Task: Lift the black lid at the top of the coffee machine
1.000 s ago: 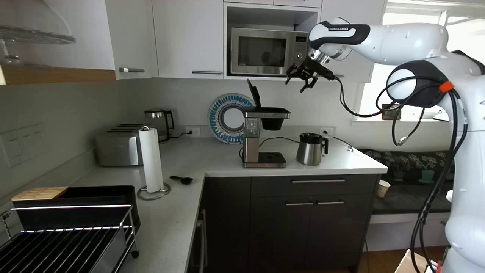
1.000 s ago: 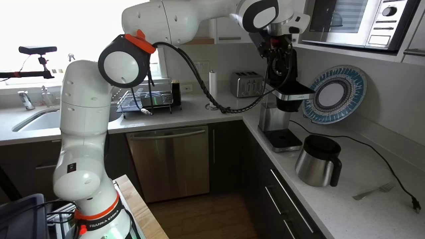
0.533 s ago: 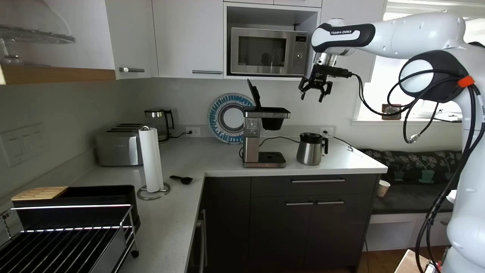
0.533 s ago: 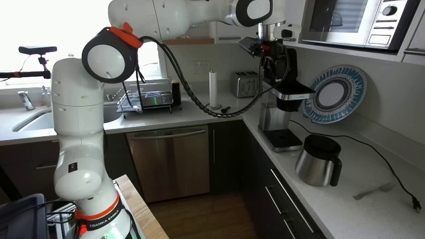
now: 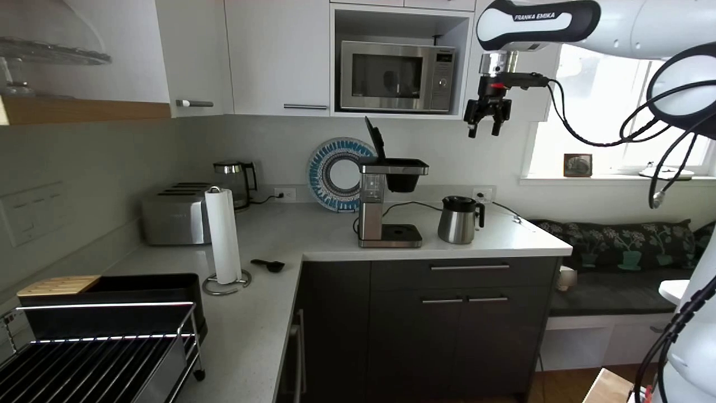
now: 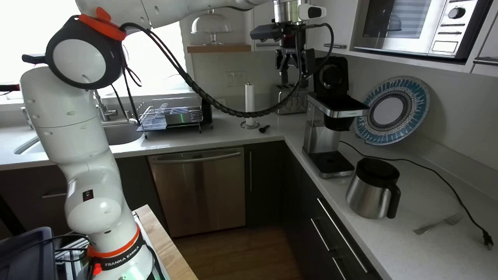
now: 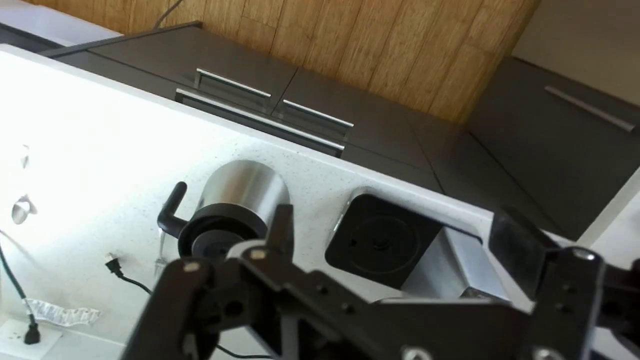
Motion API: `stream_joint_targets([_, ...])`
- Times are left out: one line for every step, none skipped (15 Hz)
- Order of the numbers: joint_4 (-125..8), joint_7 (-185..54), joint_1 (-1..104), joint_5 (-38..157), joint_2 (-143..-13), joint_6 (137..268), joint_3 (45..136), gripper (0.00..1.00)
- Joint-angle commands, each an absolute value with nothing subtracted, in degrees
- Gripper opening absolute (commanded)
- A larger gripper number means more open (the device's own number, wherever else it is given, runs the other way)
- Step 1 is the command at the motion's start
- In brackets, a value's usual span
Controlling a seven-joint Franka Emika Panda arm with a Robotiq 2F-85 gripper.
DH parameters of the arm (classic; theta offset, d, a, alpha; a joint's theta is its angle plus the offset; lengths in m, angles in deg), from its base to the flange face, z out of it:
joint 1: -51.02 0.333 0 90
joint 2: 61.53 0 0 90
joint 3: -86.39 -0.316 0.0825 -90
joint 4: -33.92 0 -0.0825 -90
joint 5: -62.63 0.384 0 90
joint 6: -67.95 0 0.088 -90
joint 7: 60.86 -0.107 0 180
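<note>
Your task looks done, judging by how things lie: the lid is up, standing on edge at the column end of the machine and tipped slightly back, away from the uncovered top. You can see it so in both exterior views. No lifting seems left for you; at most you may want to back off and check that the lid holds by itself, as it appears to, since the jaws do not touch it.

Your jaws point down and stand wide apart, with nothing between the fingers. They hang in the air on the side of the machine toward the jug, well apart from the lid. In the wrist view you look down past them onto the jug and part of the machine, and you cannot make out the lid there.
</note>
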State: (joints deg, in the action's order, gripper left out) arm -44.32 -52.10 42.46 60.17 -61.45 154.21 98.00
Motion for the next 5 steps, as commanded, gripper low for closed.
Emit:
stream_joint_targets([-45.41,-49.59,42.51,60.92,-59.79,152.96,97.95,1.0])
stream_joint_targets([-46.39,-47.82,42.52,61.45,-58.35,151.98,97.95,1.0])
stream_joint_targets([-46.71,-46.82,42.17,61.77,-57.58,151.42,97.69,1.0])
stream_joint_targets([-47.37,-46.33,42.21,61.85,-57.0,151.43,97.73,1.0])
stream_joint_targets([-47.7,-46.06,42.23,61.91,-56.84,151.44,97.74,1.0])
